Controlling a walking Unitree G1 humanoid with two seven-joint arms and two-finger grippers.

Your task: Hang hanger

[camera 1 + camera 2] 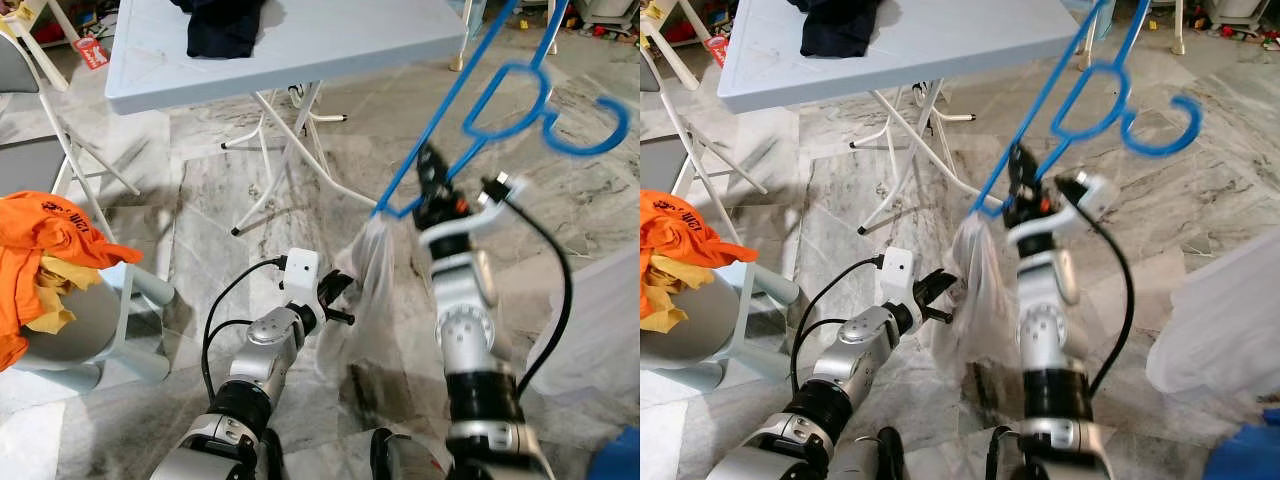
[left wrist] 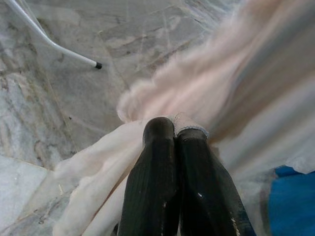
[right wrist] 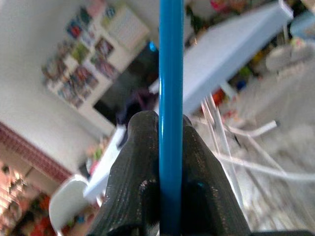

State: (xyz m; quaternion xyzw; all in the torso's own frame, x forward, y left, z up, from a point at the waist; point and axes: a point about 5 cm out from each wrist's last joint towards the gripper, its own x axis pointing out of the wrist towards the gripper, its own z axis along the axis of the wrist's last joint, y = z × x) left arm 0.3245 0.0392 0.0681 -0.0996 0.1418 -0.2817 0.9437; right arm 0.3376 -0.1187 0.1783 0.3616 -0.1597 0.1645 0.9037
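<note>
The blue plastic hanger [image 1: 500,110] slants upward, hook end pointing away from the light-blue folding table [image 1: 300,50]. The raised right gripper [image 1: 432,185] clamps its lower bar. A sheer white garment [image 1: 362,290] droops from the hanger's low corner, pinched by the left gripper [image 1: 340,300].
</note>
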